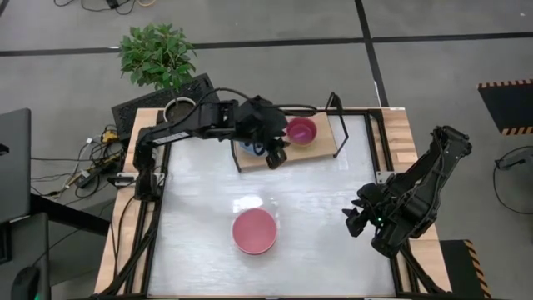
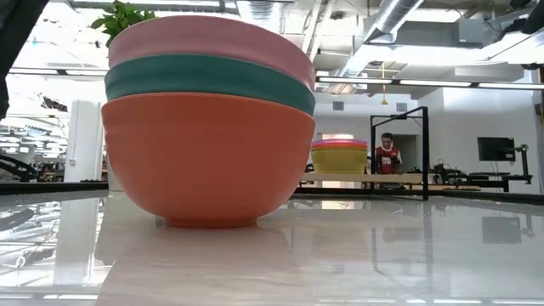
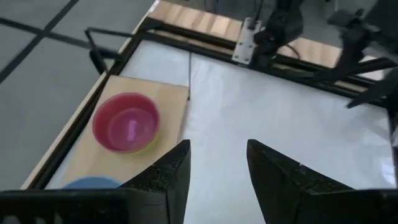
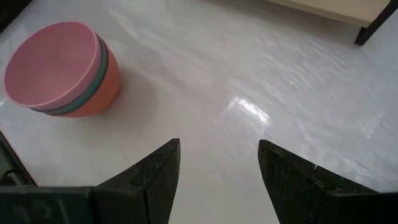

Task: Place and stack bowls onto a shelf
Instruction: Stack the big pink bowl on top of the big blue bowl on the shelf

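Observation:
Near the table's middle, a stack of three bowls (image 1: 254, 231) stands on its base: pink on teal on orange-red (image 2: 208, 127) (image 4: 62, 68). On the shelf (image 1: 325, 146) at the far edge rests a magenta bowl (image 1: 301, 130) (image 3: 126, 122), nested on yellow and olive ones (image 2: 340, 155). A blue bowl (image 3: 93, 182) sits on the shelf's left part. My left gripper (image 1: 277, 157) (image 3: 217, 165) hovers open above the shelf's near edge, touching nothing. My right gripper (image 1: 356, 218) (image 4: 217, 162) hangs open over the table's right side, pointing toward the stack.
A potted plant (image 1: 156, 54) in a white pot (image 1: 179, 107) stands beyond the table's far left corner. The shelf's black end frame (image 1: 335, 104) rises at its right. Bare white tabletop (image 1: 316, 208) lies between the stack and my right gripper. A person (image 2: 388, 157) shows far behind.

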### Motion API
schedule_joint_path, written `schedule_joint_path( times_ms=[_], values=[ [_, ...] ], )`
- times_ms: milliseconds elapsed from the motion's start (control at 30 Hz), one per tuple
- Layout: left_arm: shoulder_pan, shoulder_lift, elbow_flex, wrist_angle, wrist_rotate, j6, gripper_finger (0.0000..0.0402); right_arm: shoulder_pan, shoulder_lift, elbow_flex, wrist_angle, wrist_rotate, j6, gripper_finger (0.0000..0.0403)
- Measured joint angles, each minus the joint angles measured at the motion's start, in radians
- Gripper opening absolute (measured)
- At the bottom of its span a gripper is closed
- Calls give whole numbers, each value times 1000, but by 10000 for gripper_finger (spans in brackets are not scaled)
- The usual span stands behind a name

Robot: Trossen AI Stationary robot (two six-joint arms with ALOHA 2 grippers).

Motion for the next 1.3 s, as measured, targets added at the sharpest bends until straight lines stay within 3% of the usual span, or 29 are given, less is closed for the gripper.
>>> schedule_joint_path(
  times_ms=[267, 800, 1000, 1300],
  values=[
    [-50, -16, 0, 6, 2, -5, 143, -17, 0, 0, 73, 29, -54, 242],
    [-98, -30, -1, 30, 3, -16, 143, -126, -15, 0, 316, 20, -444, 242],
    [-100, -42, -1, 50, 48, -5, 143, -161, -110, 67, 317, 117, -671, 242],
    [-100, -32, -2, 111, 80, 48, 143, -168, -378, 181, 317, 232, -1093, 242]
  ],
)
